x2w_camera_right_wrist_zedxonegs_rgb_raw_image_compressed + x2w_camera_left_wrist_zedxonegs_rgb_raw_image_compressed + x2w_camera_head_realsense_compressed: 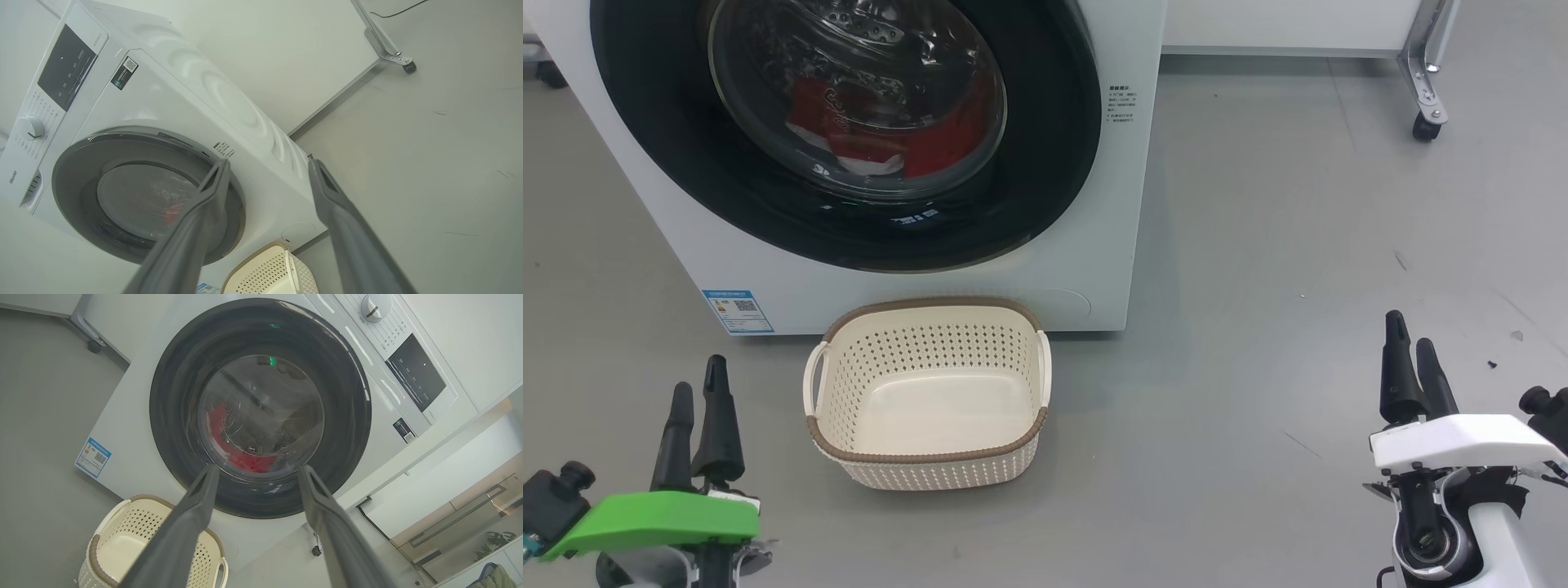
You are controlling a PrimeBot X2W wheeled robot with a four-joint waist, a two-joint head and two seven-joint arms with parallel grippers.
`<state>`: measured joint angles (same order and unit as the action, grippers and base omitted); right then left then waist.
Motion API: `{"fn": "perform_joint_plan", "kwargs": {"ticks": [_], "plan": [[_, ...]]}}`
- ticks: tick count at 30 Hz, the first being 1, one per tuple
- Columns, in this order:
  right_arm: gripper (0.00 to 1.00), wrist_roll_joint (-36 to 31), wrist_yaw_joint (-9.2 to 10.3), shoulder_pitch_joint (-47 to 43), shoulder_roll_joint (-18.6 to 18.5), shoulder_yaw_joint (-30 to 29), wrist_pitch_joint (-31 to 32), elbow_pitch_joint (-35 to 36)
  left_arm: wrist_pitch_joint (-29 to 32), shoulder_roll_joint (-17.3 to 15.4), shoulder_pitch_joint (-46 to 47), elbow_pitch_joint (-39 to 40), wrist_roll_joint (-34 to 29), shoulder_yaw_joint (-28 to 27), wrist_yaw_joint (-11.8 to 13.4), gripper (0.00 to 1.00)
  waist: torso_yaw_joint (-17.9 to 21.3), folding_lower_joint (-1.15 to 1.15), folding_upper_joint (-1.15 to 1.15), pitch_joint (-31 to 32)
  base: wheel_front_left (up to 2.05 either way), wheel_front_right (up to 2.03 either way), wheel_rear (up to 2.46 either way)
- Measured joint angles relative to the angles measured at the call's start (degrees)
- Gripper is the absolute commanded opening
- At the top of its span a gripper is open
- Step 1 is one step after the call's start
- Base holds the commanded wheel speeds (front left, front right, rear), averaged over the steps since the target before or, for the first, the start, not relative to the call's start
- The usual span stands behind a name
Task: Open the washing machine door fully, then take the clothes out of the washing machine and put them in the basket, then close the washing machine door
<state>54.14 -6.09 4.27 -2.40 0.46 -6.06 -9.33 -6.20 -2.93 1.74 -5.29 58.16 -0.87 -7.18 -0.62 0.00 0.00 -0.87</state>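
The washing machine door (pixel 1054 163) sits shut, flush in the front of the washing machine (pixel 1094 269), and the red clothes (pixel 947 147) lie low behind its glass. The basket (pixel 931 304) stands on the grey floor (pixel 1258 286), just beside the machine's lower front edge, under the door. The left gripper (pixel 699 380) and the right gripper (pixel 1410 333) hover with fingers spread, holding nothing, well apart on either side of the basket. Floor stretches rightward to a wheeled frame leg (pixel 1425 122).

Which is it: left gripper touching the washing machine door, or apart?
Apart. Head view: grey floor lies between the left gripper and the washing machine door.
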Motion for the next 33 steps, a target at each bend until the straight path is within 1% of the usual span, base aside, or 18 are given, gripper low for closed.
{"fn": "perform_joint_plan", "kwargs": {"ticks": [3,5,13,19,24,29,33], "plan": [[1.00,-2.8,0.71,0.0,-0.1,0.7,-0.5,0.0,-0.5,-0.1,0.0,0.2,-3.3,0.6,0.0,1.00,0.0,0.00,0.00,-0.1,0.00,0.00,0.00],[1.00,-4.7,0.76,0.0,-0.2,1.4,-0.8,0.0,-1.0,-0.3,0.0,0.3,-5.8,1.2,0.0,1.00,0.0,0.00,0.00,-0.1,0.00,0.00,0.00],[1.00,-11.6,2.16,0.0,-0.4,3.4,-2.2,-0.3,-2.2,-0.7,0.0,0.6,-15.1,2.7,0.0,1.00,0.2,0.00,0.00,-0.3,0.00,0.00,0.00],[1.00,-18.2,2.72,0.2,-1.5,5.2,-3.2,-0.3,-3.1,-1.2,0.0,0.6,-21.9,4.3,0.0,1.00,0.3,0.00,0.00,-0.6,0.00,0.00,0.00],[1.00,-22.8,3.35,0.3,-1.6,6.9,-3.9,-0.6,-4.0,-1.5,-0.1,0.6,-27.6,5.3,0.0,1.00,0.4,0.00,0.00,-0.8,0.00,0.00,0.00],[1.00,-26.8,4.77,0.3,-1.7,8.2,-4.8,-1.8,-4.7,-1.6,-0.1,0.6,-32.6,6.5,0.5,1.00,0.6,0.00,0.00,-1.0,0.00,0.00,0.00],[1.00,-30.3,5.33,0.3,-2.1,9.4,-5.4,-2.8,-5.3,-1.5,-0.1,0.1,-36.0,7.0,1.3,1.00,0.7,0.00,0.00,-1.3,0.00,0.00,0.00]]}}
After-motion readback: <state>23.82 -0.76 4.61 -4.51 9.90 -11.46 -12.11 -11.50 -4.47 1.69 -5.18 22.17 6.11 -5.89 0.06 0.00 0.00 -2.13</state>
